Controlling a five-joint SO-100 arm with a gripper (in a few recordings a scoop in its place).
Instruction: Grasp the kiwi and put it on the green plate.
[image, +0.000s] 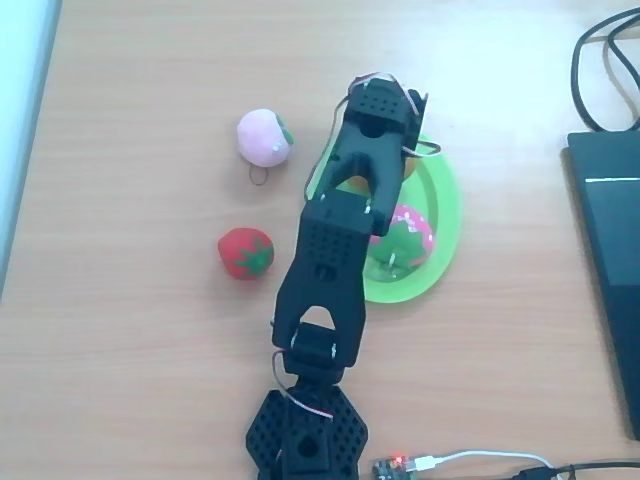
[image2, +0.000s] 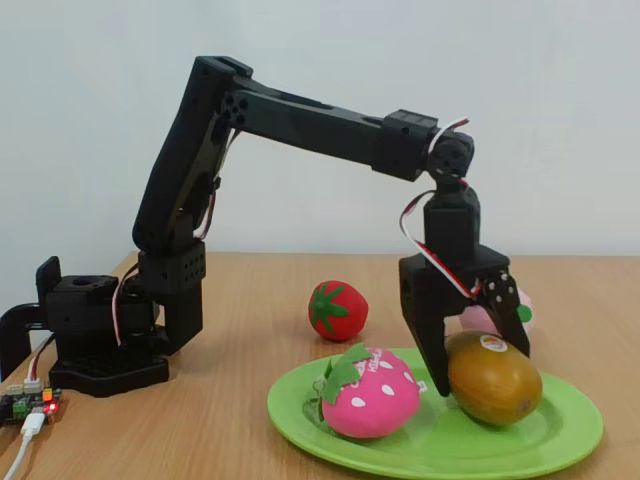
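Note:
The brown-olive kiwi (image2: 494, 380) lies on the lime-green plate (image2: 560, 440), at its right side in the fixed view, a pale round spot on its top. My black gripper (image2: 482, 368) points straight down over it with its jaws closed on it. One finger (image2: 435, 345) stands against the kiwi's left end, and the other finger (image2: 508, 305) is behind its upper right. In the overhead view the arm (image: 340, 230) covers most of the green plate (image: 445, 195) and hides the kiwi almost fully.
A pink spotted toy fruit (image2: 370, 392) with green leaves shares the plate beside the kiwi. A red strawberry (image: 246, 252) and a pink peach (image: 264, 136) lie on the wooden table left of the plate. A dark laptop (image: 610, 250) and cables sit at the right edge.

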